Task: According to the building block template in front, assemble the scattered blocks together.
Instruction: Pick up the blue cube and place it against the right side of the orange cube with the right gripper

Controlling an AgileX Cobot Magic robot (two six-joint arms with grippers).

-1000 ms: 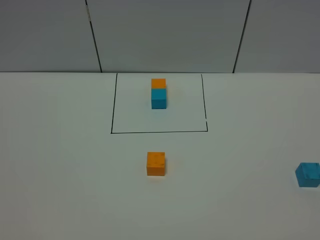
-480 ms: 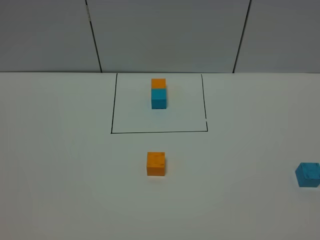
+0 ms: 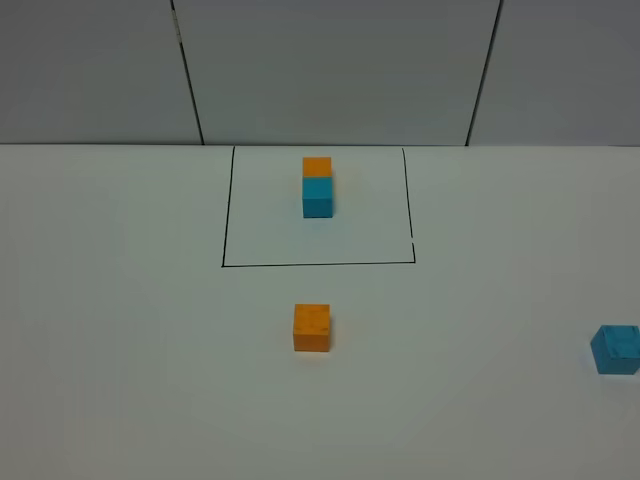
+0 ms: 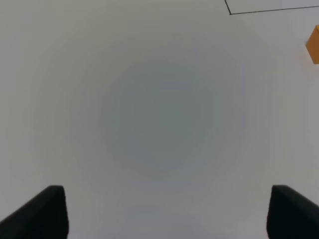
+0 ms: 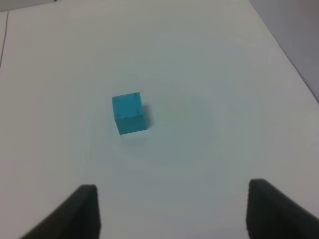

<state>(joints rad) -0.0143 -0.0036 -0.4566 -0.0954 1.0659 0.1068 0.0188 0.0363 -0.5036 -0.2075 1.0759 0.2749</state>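
The building block template (image 3: 318, 187), an orange cube joined to a teal one, sits inside a thin black drawn rectangle (image 3: 318, 264) at the back middle. Of the scattered blocks, the orange cube (image 3: 311, 327) lies just in front of that frame and shows at the edge of the left wrist view (image 4: 314, 45). The teal cube (image 3: 615, 349) lies at the far right (image 5: 129, 113). Neither arm appears in the exterior high view. My left gripper (image 4: 169, 211) is open over bare table. My right gripper (image 5: 172, 209) is open, the teal cube a short way ahead of its fingertips.
The white table (image 3: 130, 330) ends at a grey panelled wall (image 3: 330, 70) behind the frame. A corner of the drawn rectangle (image 4: 230, 12) shows in the left wrist view. The table's right edge (image 5: 286, 55) runs well to the right of the teal cube.
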